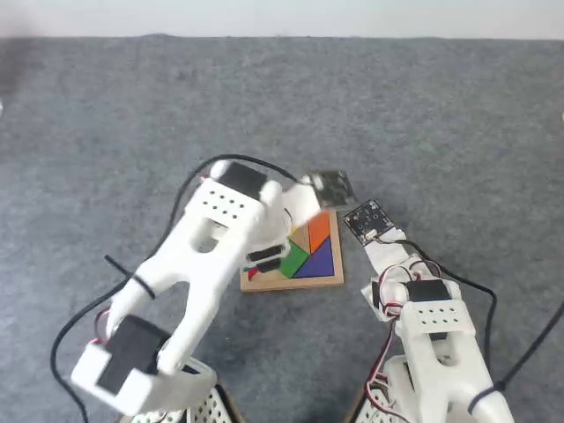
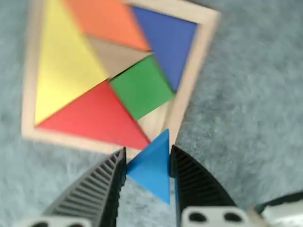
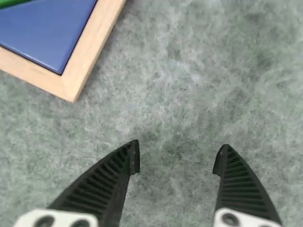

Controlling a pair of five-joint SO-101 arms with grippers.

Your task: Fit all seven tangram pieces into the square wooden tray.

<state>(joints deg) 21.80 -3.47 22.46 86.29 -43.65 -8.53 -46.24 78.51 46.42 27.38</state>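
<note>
The left claw (image 2: pixel 147 152) pinches a small blue triangle (image 2: pixel 151 172) between its ribbed pads, gripping it across its edges. One point of the piece aims forward at the wooden tray (image 2: pixel 201 56), and its tip overlaps the tray's near rim just ahead of the fingertips. Straight beyond lies a bare pocket (image 2: pixel 158 120), walled by the green square (image 2: pixel 142 87), the red triangle (image 2: pixel 94 116) and the rim — probably where this piece belongs. A tan triangle piece (image 2: pixel 116 56) shows farther ahead, between the yellow piece (image 2: pixel 61 66), the orange piece (image 2: pixel 106 21) and the green square.

The triangle looks like thin painted wood: light, stiff and likely slick, so it could twist in the grip. The hold seems workable, though the pads may have to release early so it can drop flat. Room is tight — the pocket leaves little slack, and a nudge could shift the green square.

The right claw (image 3: pixel 180 152) hangs partly open over the grey mat (image 3: pixel 203 71), holding nothing. A corner of the tray lies ahead of it and off to one side.
</note>
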